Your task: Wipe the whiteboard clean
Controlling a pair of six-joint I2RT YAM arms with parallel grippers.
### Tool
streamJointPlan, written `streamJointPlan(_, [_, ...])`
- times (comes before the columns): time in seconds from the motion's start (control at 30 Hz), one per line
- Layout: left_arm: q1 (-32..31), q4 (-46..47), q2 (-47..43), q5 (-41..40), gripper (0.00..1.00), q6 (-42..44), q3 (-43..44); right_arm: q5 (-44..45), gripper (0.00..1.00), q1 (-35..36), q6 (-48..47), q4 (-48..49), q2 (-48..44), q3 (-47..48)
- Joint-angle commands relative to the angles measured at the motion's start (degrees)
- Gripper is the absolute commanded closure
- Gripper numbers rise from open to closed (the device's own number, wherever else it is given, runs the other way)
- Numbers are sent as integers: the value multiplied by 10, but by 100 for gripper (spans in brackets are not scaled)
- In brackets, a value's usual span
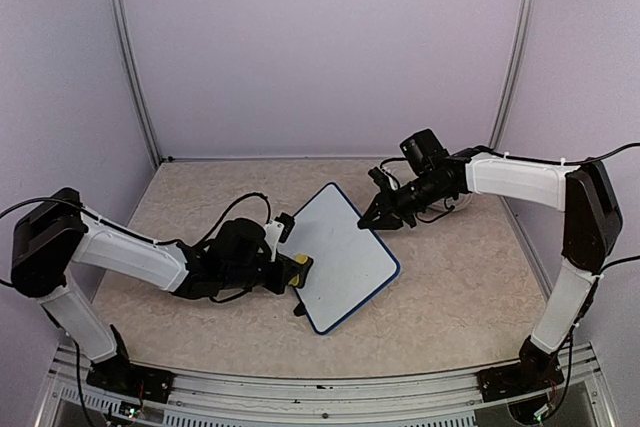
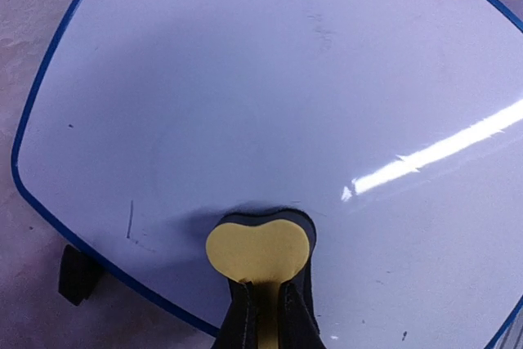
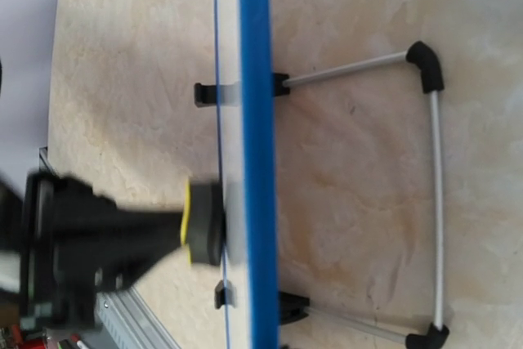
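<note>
Whiteboard sits at table centre, turned diamond-wise, with a wire stand with black end caps behind it. It has a blue rim, rounded corners and a glossy face with a glare streak and faint black ticks. Left gripper is at the board's 8 o'clock edge, pinched narrow on a yellow sponge eraser that lies against the face. Right gripper is at the 1 o'clock edge; its spread cannot be told. Mottled beige table shows all round, widest toward 9 and 3 o'clock.

Pale lilac walls on three sides, silver corner posts, beige marbled surface, aluminium rail along near edge, lighting even and soft
</note>
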Motion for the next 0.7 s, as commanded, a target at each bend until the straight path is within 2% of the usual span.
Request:
streamJointPlan(0.0, [26,-45,23,-14,100,5,31,20,100,6,18,-9,17,-3])
streamJointPlan(0.43, [126,-127,143,28,100,-66,188,21,100,6,18,-7,23,5])
streamJointPlan(0.57, [160,-142,162,54,100,-95,194,25,100,6,17,-9,22,6])
streamJointPlan(0.67, [162,-152,154,68,100,-90,196,24,100,6,18,-6,20,7])
